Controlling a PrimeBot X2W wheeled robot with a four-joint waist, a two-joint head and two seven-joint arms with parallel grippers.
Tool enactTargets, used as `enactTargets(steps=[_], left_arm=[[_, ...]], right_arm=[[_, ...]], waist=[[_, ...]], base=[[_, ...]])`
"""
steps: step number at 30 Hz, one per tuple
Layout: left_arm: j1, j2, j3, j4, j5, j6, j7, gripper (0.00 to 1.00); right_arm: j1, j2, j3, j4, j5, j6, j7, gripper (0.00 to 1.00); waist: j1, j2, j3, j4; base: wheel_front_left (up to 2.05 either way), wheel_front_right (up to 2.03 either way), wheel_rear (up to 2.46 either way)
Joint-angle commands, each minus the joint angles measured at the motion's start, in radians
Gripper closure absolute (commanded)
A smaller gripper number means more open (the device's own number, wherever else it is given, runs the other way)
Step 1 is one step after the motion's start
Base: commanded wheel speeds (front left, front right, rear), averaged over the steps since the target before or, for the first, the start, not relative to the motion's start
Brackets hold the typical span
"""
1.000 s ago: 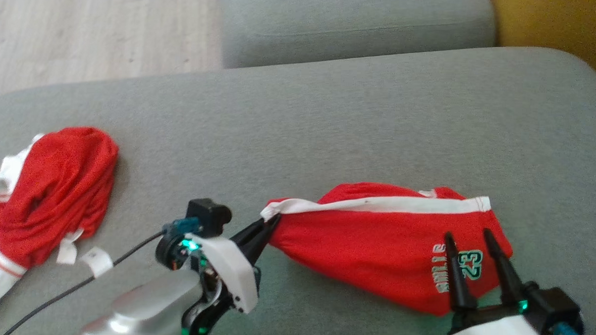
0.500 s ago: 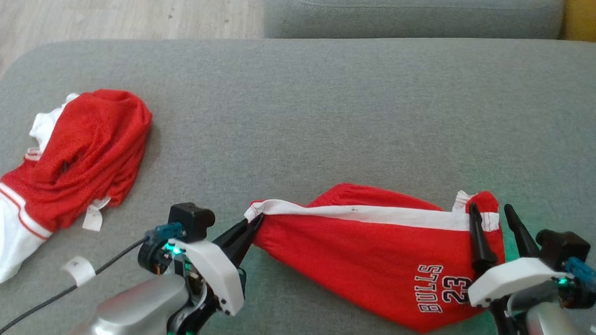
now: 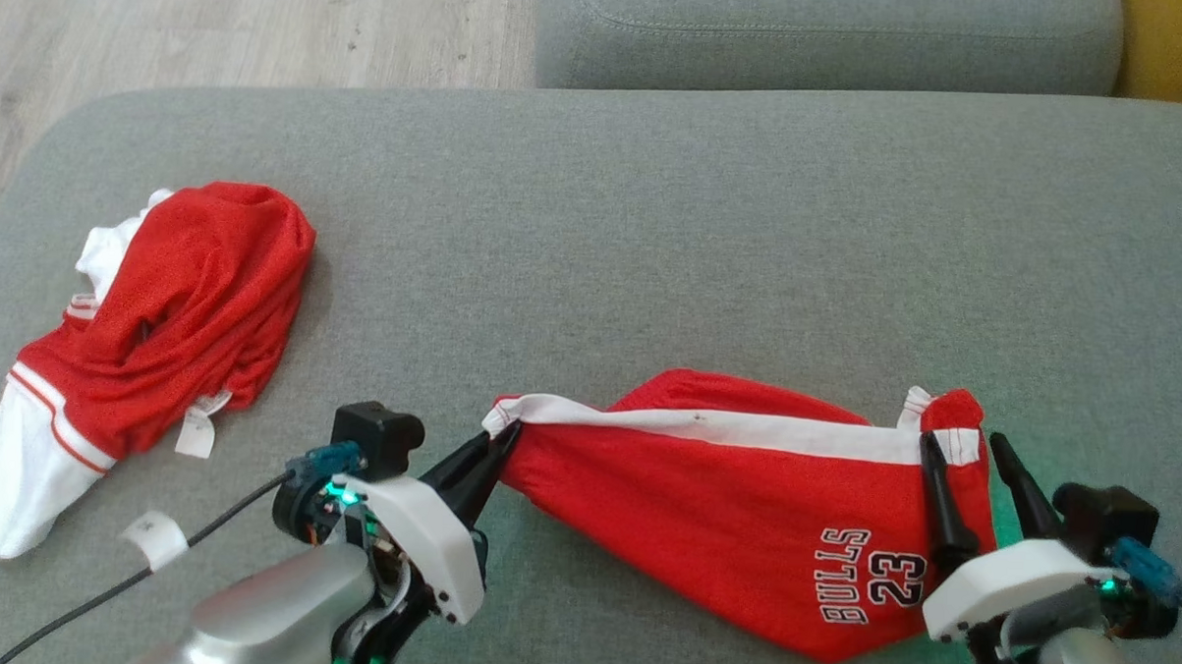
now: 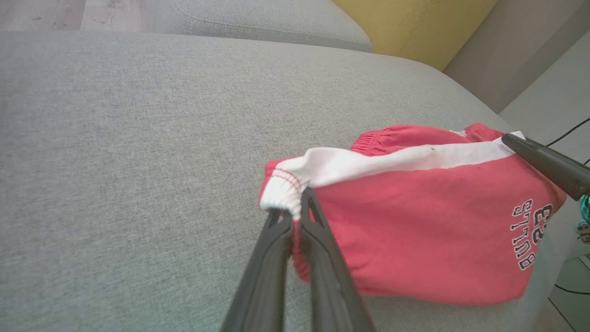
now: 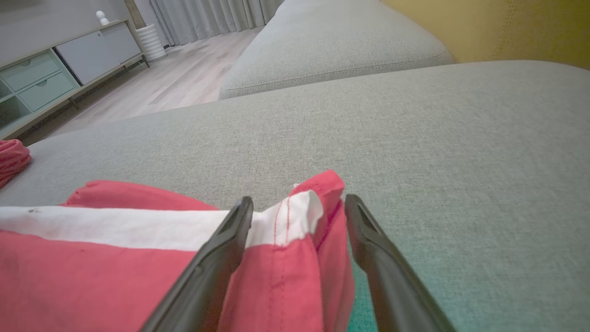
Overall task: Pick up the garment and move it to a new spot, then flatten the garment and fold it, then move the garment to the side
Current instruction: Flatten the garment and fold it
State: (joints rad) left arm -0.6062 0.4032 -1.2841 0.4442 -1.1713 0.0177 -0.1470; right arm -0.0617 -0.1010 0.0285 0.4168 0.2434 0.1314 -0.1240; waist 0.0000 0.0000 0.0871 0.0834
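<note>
So the red Bulls 23 shorts [image 3: 742,514] are bunched up on the grey sofa cushion [image 3: 654,226], on the robot's side of it. The left gripper [image 3: 501,445] is pinched tight on the white-trimmed corner. The right gripper [image 3: 961,441] is spread wide, its 2 fingers straddling the opposite corner without squeezing. Another red-and-white garment [image 3: 159,327] sits way off left.
</note>
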Motion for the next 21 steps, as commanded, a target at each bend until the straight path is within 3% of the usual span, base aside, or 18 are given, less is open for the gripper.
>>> enactTargets(steps=[1,4,5,7,8,16,21], left_arm=[[-0.028,0.022,0.048,-0.013,-0.007,0.002,-0.012,1.00],[-0.028,0.020,0.047,-0.012,-0.007,0.000,-0.010,1.00],[-0.027,0.020,0.046,-0.011,-0.008,-0.001,-0.010,1.00],[-0.026,0.018,0.046,-0.010,-0.008,-0.003,-0.009,1.00],[-0.026,0.017,0.045,-0.009,-0.008,-0.004,-0.008,1.00],[-0.017,0.011,0.046,-0.005,-0.008,-0.006,-0.018,1.00],[-0.063,0.015,0.072,-0.014,0.014,-0.013,-0.054,1.00]], right_arm=[[-0.011,-0.002,0.027,-0.039,-0.006,-0.001,-0.001,0.01],[-0.004,-0.004,0.030,-0.049,-0.004,-0.001,0.003,0.51],[-0.003,-0.005,0.030,-0.050,-0.005,-0.001,0.004,0.55],[-0.002,-0.006,0.031,-0.052,-0.005,-0.001,0.006,0.90],[-0.002,-0.006,0.035,-0.053,-0.004,-0.001,0.009,1.00],[0.005,-0.015,0.045,-0.058,0.006,-0.001,0.014,1.00],[-0.032,-0.023,-0.011,-0.117,-0.012,-0.001,-0.028,1.00]], waist=[[0.0000,0.0000,-0.002,0.000],[0.0000,0.0000,-0.006,0.002],[0.0000,0.0000,-0.007,0.003],[0.0000,0.0000,-0.010,0.004],[0.0000,0.0000,-0.011,0.005],[0.0000,0.0000,-0.026,0.011],[0.0000,0.0000,-0.021,0.005]], base=[[0.00,0.00,0.00],[0.00,0.00,0.00],[0.00,0.00,0.00],[0.00,0.00,0.00],[0.00,0.00,0.00],[0.00,0.00,0.00],[0.00,0.00,0.00]])
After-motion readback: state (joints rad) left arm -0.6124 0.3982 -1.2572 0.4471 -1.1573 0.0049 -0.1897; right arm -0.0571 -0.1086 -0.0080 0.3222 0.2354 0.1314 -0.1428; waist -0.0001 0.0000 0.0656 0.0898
